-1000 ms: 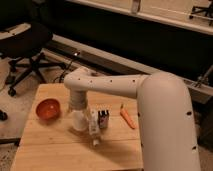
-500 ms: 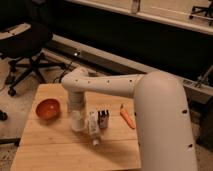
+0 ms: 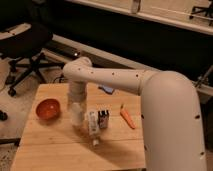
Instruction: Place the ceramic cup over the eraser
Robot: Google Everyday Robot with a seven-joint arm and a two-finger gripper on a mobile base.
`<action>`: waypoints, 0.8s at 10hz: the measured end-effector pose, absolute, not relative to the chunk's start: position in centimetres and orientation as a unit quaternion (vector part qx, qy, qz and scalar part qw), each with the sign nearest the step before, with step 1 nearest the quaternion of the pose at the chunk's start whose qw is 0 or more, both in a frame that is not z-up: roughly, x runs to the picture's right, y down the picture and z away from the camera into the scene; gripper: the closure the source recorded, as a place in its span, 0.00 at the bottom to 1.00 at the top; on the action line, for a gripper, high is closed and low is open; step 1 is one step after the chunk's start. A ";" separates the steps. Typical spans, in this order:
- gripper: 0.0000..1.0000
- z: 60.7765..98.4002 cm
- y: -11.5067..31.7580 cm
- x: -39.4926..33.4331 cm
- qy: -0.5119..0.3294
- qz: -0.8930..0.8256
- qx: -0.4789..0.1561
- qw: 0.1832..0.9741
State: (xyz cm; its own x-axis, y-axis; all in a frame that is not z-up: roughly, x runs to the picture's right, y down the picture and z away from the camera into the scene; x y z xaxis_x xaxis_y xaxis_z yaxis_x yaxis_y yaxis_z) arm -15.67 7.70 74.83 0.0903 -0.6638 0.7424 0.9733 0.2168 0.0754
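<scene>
- gripper [image 3: 76, 107] well above the table [image 3: 55, 150], left of centre – clenched, apparently on the rim of the ceramic cup [image 3: 76, 118]; white on white, so the exact contact is hard to tell
- what may be the ceramic cup moves with the gripper, between the orange bowl [image 3: 48, 109] and the white tube [image 3: 93, 126]
- eraser [image 3: 104, 119] upright, just right of the tube, touching or nearly – cannot tell which
- risk: a rim pinch is thin, so the cup may slip or tilt when lifted
- risk: the cup looks mouth-up and needs inverting; a loose hold could drop it mid-turn
- risk: the tube crowds the eraser, so the cup's rim may land on the tube and sit cocked, or knock the eraser over
- orange carrot-like piece [image 3: 127, 118] further right, probably out of the way
</scene>
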 end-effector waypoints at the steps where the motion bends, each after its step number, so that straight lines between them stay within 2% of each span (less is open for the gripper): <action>1: 1.00 72.5 3.9 -14.7 -0.332 -0.579 -0.209 0.714; 4: 1.00 67.6 -3.1 -10.5 -0.293 -0.578 -0.190 0.737; 6: 1.00 65.2 -4.2 -7.4 -0.289 -0.567 -0.200 0.745; 8: 1.00 63.4 -3.1 -5.0 -0.299 -0.550 -0.217 0.749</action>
